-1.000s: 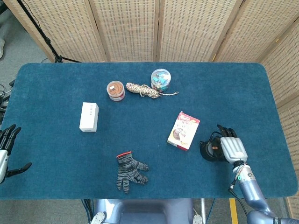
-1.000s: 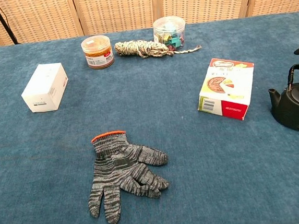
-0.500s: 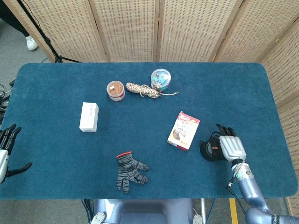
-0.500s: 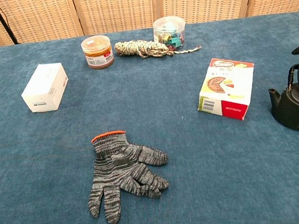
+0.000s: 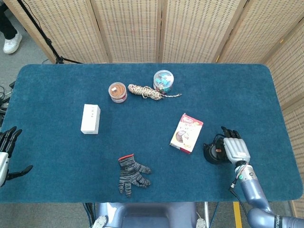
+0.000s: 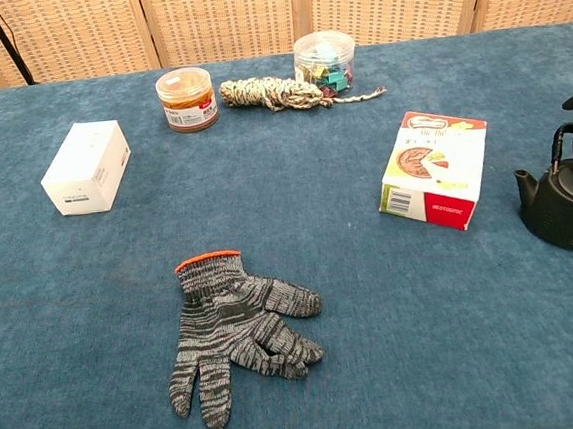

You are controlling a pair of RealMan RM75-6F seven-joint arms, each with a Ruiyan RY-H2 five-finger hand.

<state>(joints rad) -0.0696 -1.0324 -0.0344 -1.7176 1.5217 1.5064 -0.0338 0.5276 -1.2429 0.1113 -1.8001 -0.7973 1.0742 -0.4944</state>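
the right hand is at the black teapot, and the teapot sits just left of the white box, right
Not quite. The right hand is at the black teapot, but the teapot sits just right of the snack box, as the head view shows. The white box lies far across the table.

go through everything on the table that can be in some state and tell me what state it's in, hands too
black teapot: upright, lid on, handle raised.
right hand: over the teapot, fingers at its handle; grip cannot be told.
left hand: over the table's left edge, fingers apart, holding nothing.
glove: lying flat, fingers spread.
snack box: closed, lying flat.
white box: closed, lying flat.
orange-lidded jar: upright, lid on.
clear jar of clips: upright, lid on.
rope: bundled, one end trailing.
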